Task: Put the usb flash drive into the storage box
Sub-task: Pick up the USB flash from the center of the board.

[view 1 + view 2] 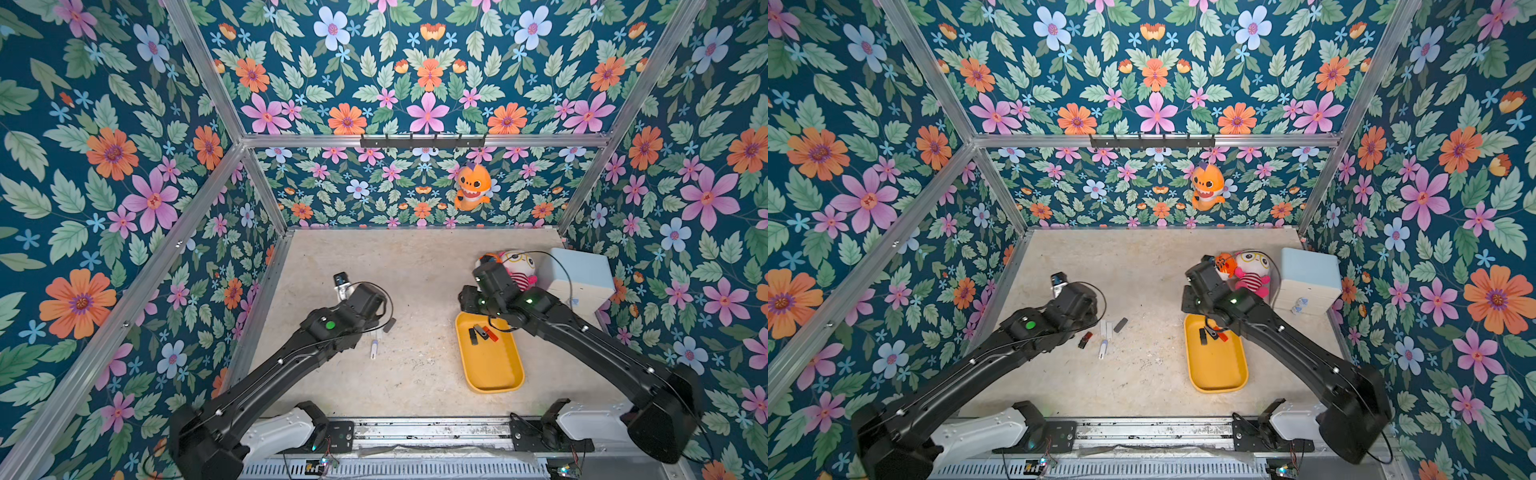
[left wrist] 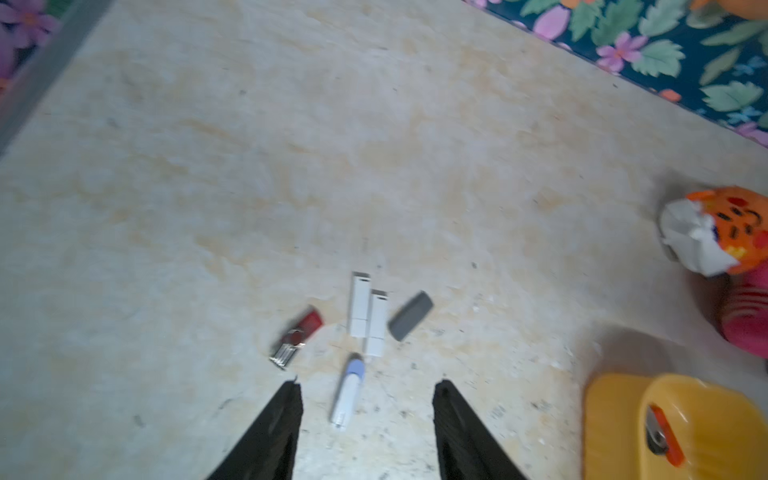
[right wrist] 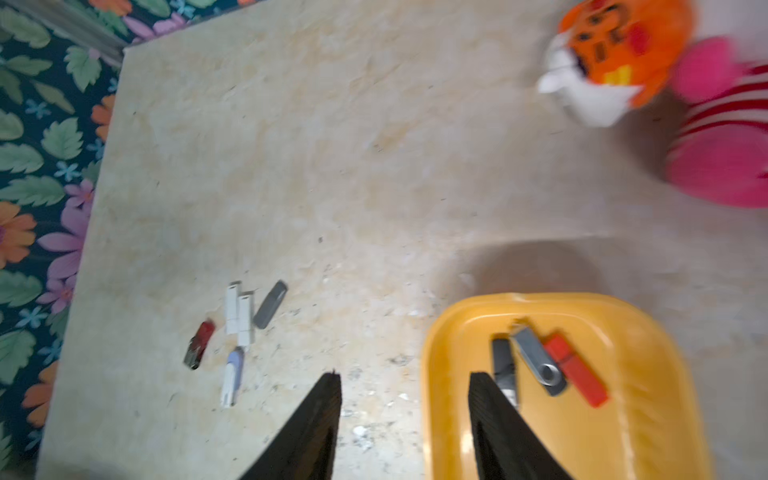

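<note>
Several usb flash drives lie loose on the table: a red one (image 2: 301, 334), two white ones (image 2: 359, 305) side by side, a grey one (image 2: 410, 315) and a white-and-blue one (image 2: 348, 392). My left gripper (image 2: 368, 386) hangs open above them, the white-and-blue drive showing between its fingers, untouched. The yellow storage box (image 1: 494, 374) sits right of centre and holds a black drive (image 3: 503, 361), a grey swivel drive (image 3: 538, 359) and a red drive (image 3: 575, 370). My right gripper (image 3: 405, 378) is open and empty over the box's left rim (image 3: 432, 353).
Two plush toys (image 1: 515, 270) and a pale blue cabinet (image 1: 579, 278) stand at the back right, just behind the box. An orange plush (image 1: 471, 187) hangs on the back wall under a hook rail (image 1: 422, 141). Floral walls close in three sides.
</note>
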You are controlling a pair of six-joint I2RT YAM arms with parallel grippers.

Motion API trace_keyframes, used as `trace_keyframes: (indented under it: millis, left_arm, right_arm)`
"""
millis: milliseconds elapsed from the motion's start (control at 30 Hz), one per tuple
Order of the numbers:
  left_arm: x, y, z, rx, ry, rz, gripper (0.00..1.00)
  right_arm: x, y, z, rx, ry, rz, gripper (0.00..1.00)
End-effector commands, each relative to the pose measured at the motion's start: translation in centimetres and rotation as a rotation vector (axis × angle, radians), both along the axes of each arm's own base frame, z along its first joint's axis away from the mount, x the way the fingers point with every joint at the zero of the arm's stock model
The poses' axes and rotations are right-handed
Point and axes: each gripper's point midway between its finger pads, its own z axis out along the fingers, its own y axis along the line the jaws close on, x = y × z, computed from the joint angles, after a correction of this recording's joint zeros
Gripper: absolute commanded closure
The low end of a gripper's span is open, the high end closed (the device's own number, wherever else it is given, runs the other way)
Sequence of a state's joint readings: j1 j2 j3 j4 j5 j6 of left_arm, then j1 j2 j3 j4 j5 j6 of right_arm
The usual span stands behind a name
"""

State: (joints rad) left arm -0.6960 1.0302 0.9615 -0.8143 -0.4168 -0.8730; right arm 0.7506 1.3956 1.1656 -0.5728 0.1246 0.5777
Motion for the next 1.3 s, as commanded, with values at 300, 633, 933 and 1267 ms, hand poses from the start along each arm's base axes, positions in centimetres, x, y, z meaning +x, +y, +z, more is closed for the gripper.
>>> trace_keyframes:
  millis: [300, 633, 933, 1267]
  left_arm:
    - [-1.7, 8.0, 1.6, 0.239, -0.074, 0.106, 0.43]
    - [-3.2, 9.6, 3.9, 0.146, -0.21, 0.176, 0.42]
    - [-3.2, 9.5, 3.7, 0.15, -0.203, 0.17, 0.42]
    - [-3.3, 9.5, 4.0, 0.131, -0.226, 0.164, 0.43]
  right_arm:
    - [-3.7, 19.0, -7.7, -0.107, 0.25, 0.264, 0.44]
    - [-5.4, 27.0, -11.3, -0.103, 0.333, 0.328, 0.42]
    - [-5.6, 27.9, -13.6, -0.126, 0.38, 0.294, 0.41]
    - [-6.2, 29.2, -16.0, -0.111, 0.433, 0.307, 0.42]
